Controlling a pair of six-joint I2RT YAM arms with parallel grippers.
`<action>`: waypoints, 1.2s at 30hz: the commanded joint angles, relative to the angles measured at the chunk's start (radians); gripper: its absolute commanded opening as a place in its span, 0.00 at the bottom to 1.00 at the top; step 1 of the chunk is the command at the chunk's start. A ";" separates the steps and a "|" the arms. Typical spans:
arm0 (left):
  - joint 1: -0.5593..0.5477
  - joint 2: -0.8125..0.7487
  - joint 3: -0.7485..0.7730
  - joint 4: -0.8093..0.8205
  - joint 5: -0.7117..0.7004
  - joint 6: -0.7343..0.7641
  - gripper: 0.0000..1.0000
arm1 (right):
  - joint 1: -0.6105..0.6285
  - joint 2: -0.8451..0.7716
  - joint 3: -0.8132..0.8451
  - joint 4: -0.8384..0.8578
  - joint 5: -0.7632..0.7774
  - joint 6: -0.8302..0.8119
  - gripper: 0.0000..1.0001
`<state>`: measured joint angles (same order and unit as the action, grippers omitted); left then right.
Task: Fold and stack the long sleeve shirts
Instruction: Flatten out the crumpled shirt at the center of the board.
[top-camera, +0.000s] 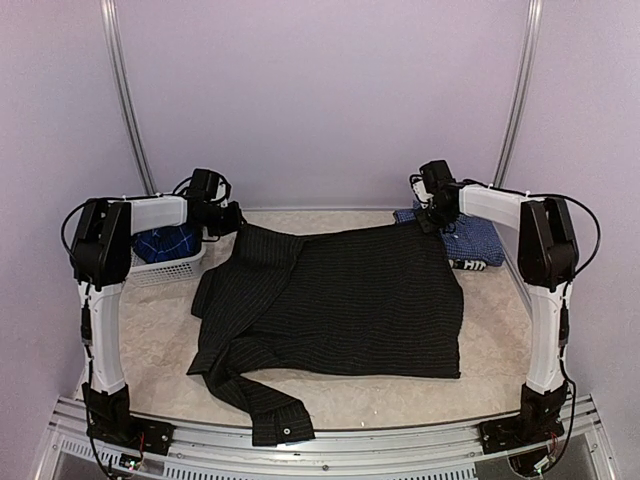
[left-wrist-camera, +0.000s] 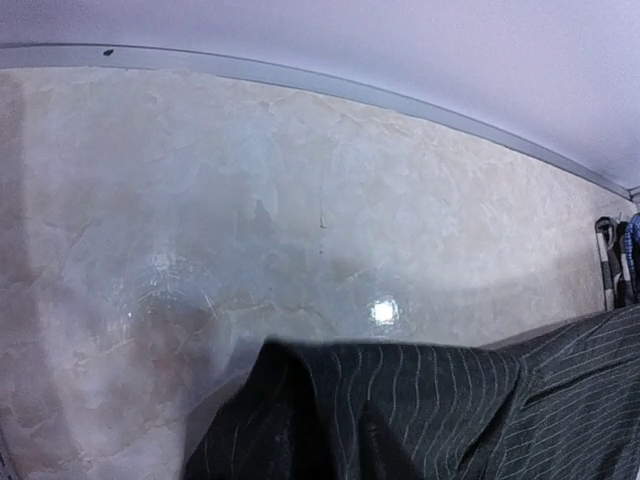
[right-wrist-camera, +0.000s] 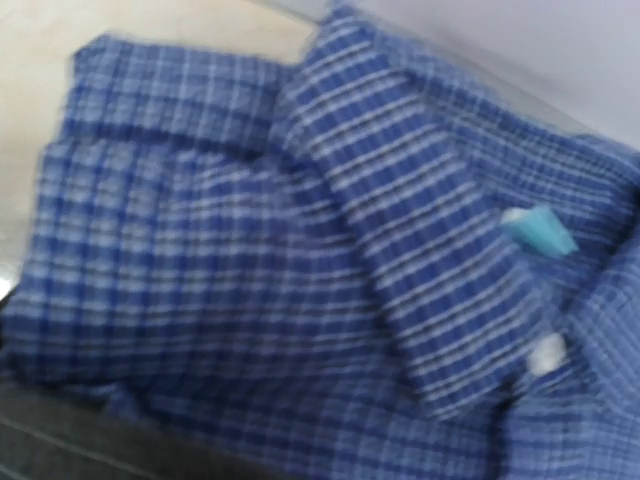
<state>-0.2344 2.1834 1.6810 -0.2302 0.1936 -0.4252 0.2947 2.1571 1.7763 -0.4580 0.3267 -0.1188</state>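
Observation:
A black pinstriped long sleeve shirt (top-camera: 340, 300) lies spread over the middle of the table, one sleeve cuff (top-camera: 285, 425) reaching the front edge. My left gripper (top-camera: 232, 220) is at its back left corner; in the left wrist view the black cloth (left-wrist-camera: 420, 410) rises in a peak at the bottom and the fingers are hidden. My right gripper (top-camera: 430, 222) is at the back right corner, shut; whether cloth is pinched does not show. A folded blue-and-white checked shirt (top-camera: 475, 240) lies just behind it and fills the right wrist view (right-wrist-camera: 300, 250).
A white lattice basket (top-camera: 170, 268) stands at the back left with a darker blue plaid shirt (top-camera: 165, 243) in it. Walls close the table at the back and both sides. A metal rail (top-camera: 350, 440) runs along the front edge.

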 joint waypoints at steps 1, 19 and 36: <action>0.017 0.021 0.021 0.067 -0.047 -0.002 0.38 | -0.017 0.017 0.064 0.001 0.106 0.000 0.15; -0.120 -0.483 -0.416 0.060 -0.049 0.069 0.83 | 0.196 -0.528 -0.510 -0.001 -0.054 0.205 0.73; -0.865 -1.005 -0.936 -0.341 -0.428 -0.462 0.75 | 0.518 -0.801 -0.908 -0.036 -0.295 0.493 0.73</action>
<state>-0.9688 1.1702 0.7483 -0.4126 -0.1116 -0.6365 0.7837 1.3586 0.8852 -0.4820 0.0555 0.3096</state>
